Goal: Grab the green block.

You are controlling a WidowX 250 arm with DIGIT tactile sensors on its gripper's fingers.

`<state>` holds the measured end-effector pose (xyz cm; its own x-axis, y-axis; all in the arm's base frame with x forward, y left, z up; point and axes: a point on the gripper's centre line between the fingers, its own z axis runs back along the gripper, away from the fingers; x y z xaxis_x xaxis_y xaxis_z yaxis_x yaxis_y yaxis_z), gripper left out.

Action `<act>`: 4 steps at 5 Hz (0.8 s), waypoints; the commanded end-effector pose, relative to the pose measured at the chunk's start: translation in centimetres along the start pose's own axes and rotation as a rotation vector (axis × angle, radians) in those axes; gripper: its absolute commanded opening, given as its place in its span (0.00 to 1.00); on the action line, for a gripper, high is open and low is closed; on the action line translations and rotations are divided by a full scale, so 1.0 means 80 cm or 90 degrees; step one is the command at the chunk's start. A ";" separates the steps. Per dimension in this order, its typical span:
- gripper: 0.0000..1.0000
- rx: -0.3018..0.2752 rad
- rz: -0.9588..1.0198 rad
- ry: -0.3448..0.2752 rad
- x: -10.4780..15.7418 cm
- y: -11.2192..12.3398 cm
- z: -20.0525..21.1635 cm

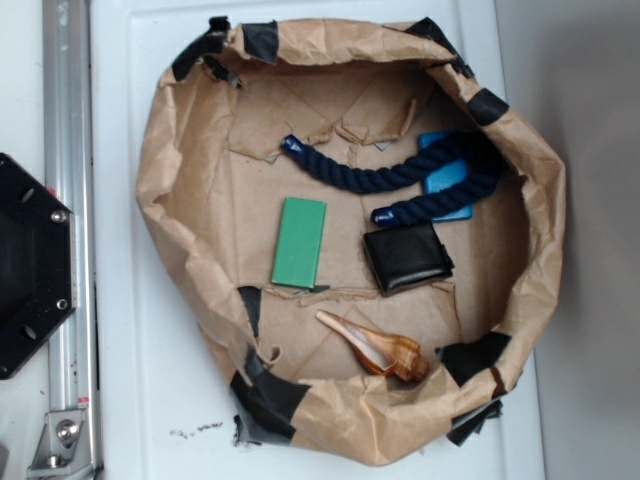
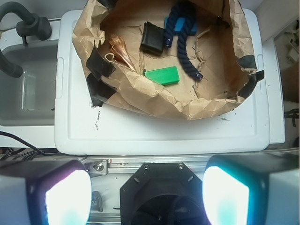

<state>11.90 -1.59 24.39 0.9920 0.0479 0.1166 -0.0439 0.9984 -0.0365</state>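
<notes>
Main risk: snagging the crumpled brown paper wall (image 2: 154, 101) of the taped-up paper basin on the way in, since its near rim stands between claw and target. Tall folds there, likely to catch a fingertip and drag the whole basin across the white plastic lid serving as desk (image 2: 159, 133). Second risk: slab lying flat on the paper floor, so little edge to pinch; too shallow a descent and pads slip off, too deep and paper gets pinched as well. Third: wrong pick, with a flat blue rectangle (image 1: 445, 180) half under the dark navy rope (image 1: 400, 175) and a black square wallet (image 1: 407, 256) near by.

Flat plain green rectangular block (image 1: 299, 242) left of centre on the basin floor, apart from wallet, rope and the brown spiral seashell (image 1: 375, 347).

Claw (image 2: 146, 194) held back over the black mounting base, well short of the basin, pointing down. Two pale fingertips (image 2: 68, 194) spread wide apart, nothing between them.
</notes>
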 end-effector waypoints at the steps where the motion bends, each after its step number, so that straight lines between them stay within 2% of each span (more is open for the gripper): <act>1: 1.00 0.000 0.000 0.000 0.000 0.000 0.000; 2: 1.00 0.009 0.112 0.018 0.043 0.045 -0.050; 3: 1.00 -0.005 0.191 0.007 0.095 0.076 -0.110; 4: 1.00 -0.041 0.300 -0.049 0.151 0.080 -0.147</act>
<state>24.47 4.11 12.10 0.8616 0.5009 0.0817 -0.4864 0.8609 -0.1489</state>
